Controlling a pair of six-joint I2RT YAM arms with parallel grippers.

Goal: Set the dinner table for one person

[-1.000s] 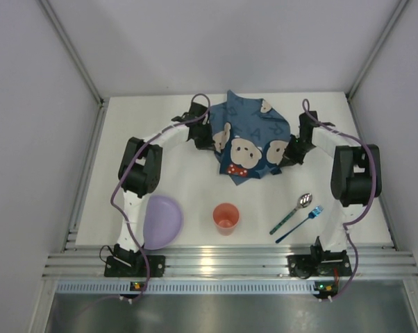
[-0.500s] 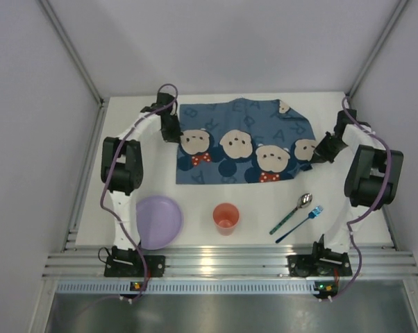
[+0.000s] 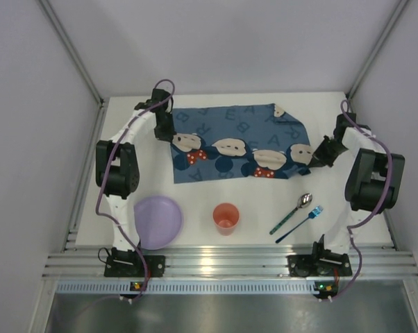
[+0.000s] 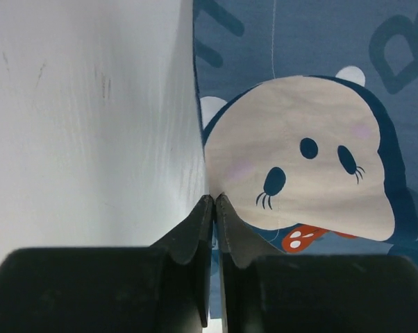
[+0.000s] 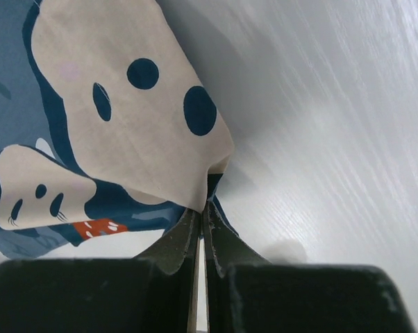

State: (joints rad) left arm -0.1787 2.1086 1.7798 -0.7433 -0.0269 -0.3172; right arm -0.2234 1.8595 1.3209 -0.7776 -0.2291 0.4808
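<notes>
placemat (image 3: 237,142) — bunched a second ago, now stretched wide | left pincer (image 4: 214,198), right pincer (image 5: 203,205) — both clamped on its edges

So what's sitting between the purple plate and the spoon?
The orange cup stands on the white table between the purple plate and the spoon, apart from both. The top view shows it.
</notes>
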